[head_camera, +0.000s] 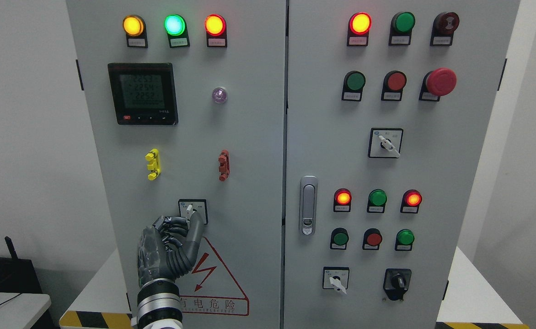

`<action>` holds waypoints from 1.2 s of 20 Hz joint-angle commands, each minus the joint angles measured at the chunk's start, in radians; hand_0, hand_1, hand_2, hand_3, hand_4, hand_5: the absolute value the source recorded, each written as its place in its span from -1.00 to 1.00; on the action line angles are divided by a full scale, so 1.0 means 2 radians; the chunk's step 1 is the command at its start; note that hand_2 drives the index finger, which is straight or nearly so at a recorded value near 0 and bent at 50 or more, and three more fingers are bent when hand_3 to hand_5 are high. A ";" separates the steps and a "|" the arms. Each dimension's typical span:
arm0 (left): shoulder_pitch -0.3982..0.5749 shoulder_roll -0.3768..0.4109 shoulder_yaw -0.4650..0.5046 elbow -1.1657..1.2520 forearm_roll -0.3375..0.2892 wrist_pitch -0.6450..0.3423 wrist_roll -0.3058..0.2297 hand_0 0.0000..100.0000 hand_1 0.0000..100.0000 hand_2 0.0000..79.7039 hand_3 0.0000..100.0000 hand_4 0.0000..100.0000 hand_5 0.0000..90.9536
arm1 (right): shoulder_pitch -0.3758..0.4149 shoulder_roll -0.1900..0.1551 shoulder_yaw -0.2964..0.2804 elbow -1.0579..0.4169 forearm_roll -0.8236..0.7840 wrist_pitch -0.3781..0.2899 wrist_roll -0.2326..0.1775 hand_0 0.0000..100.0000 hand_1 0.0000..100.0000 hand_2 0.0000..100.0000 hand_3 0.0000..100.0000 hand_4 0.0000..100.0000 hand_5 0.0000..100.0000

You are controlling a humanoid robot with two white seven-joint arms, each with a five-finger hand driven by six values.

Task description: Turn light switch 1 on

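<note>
Left robot hand (169, 249) at the rotary switch (193, 211)
Its fingers curled around the switch's white lever (thumb side hidden) — bare grey cabinet door (249, 219) lay open to the right, up to the centre seam.

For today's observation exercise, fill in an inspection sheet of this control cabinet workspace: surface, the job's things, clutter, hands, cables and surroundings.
Surface: grey two-door cabinet, doors closed, door handle on the right door.
Job's things: rotary switch on the lower left door, above the red warning triangle.
Clutter: nothing seen.
Hands: left hand raised against the left door, fingertips at the rotary switch; whether it grips the knob cannot be told. Right hand not in view.
Cables: a dark cable on the white table at far left.
Surroundings: white walls; lit indicator lamps; meter display on; red emergency button.
</note>
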 commanded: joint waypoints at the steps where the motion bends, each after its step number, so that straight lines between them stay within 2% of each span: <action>1: -0.001 0.000 0.000 0.000 0.000 0.000 0.000 -0.41 -0.07 0.27 0.45 0.70 0.90 | 0.000 0.000 0.010 0.000 -0.013 0.000 0.000 -0.76 -0.22 -1.00 -1.00 -1.00 -1.00; 24: -0.007 0.000 0.000 0.008 0.000 0.000 -0.001 -0.44 -0.11 0.29 0.46 0.71 0.90 | 0.000 0.000 0.010 0.000 -0.013 0.000 0.000 -0.76 -0.22 -1.00 -1.00 -1.00 -1.00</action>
